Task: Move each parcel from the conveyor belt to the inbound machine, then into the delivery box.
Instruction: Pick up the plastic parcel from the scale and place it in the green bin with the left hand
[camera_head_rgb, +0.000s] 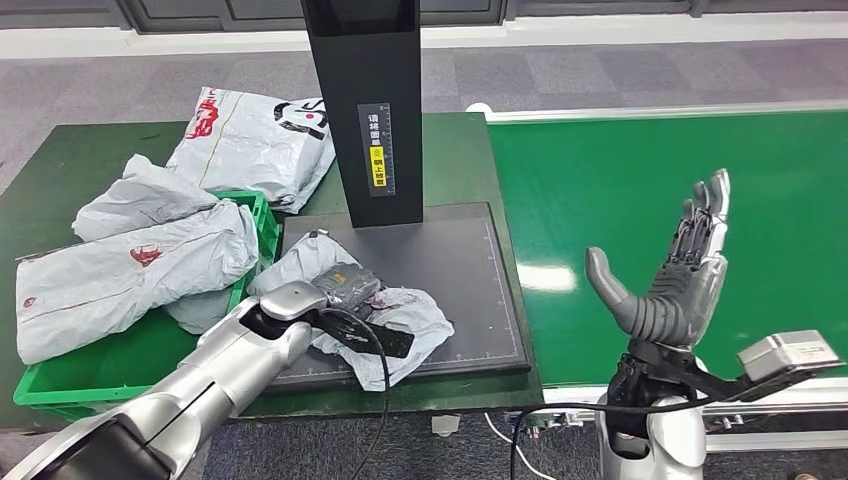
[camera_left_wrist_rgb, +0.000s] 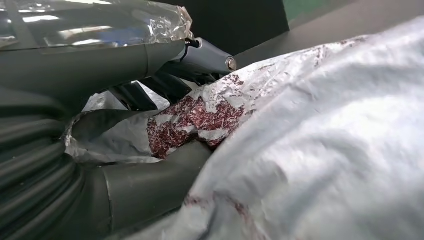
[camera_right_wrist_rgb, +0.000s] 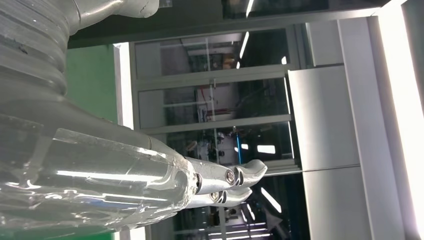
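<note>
Head view, looking down on the dark green table (camera_head_rgb: 80, 150). The left hand (camera_head_rgb: 345, 290) lies on a crumpled white plastic parcel with dark red print (camera_head_rgb: 400, 320), its fingers closed into the wrapping; the left wrist view shows the thick grey thumb (camera_left_wrist_rgb: 150, 187) pressed under a fold of the same parcel (camera_left_wrist_rgb: 325, 125) and the darker fingers (camera_left_wrist_rgb: 150, 92) over it — the film is gripped between them. This parcel rests on the flat black scanning plate of the inbound machine (camera_head_rgb: 470, 290), at about 7 o'clock from the machine's tall black upright column (camera_head_rgb: 365, 110), which bears a small label with a yellow patch.

At 9 o'clock from the plate stands the green plastic delivery box (camera_head_rgb: 45, 385), with several grey-white parcel bags heaped in it (camera_head_rgb: 120, 270); one more white bag with red and black print (camera_head_rgb: 255, 140) lies on the table at 10 o'clock from the column.

The right hand (camera_head_rgb: 680, 265) is raised over the bright green conveyor belt (camera_head_rgb: 620, 170) at 3 o'clock from the plate — palm upright, fingers straight and spread, thumb out to the side, holding and touching nothing. In the right wrist view the fingers (camera_right_wrist_rgb: 240, 180) point toward glass doors across the room.
</note>
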